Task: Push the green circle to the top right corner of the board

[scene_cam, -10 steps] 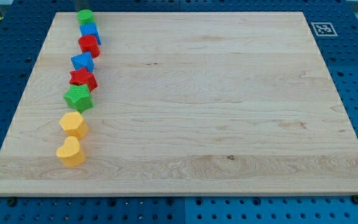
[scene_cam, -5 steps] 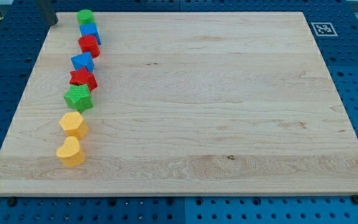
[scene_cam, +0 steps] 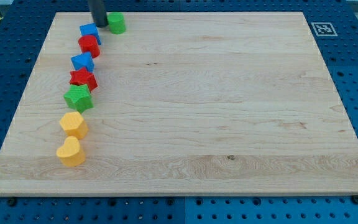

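Note:
The green circle lies near the board's top edge, left of centre. My tip is right against its left side, between it and the upper blue block. The rod rises out of the view's top. The board's top right corner is far off to the view's right.
A column of blocks runs down the board's left side: a red block, a second blue block, a red star, a green star, and two yellow blocks. A printed marker sits beyond the top right corner.
The rod came in from the view's top left and moved right. The green circle has slid right from the top of the column, by about its own width.

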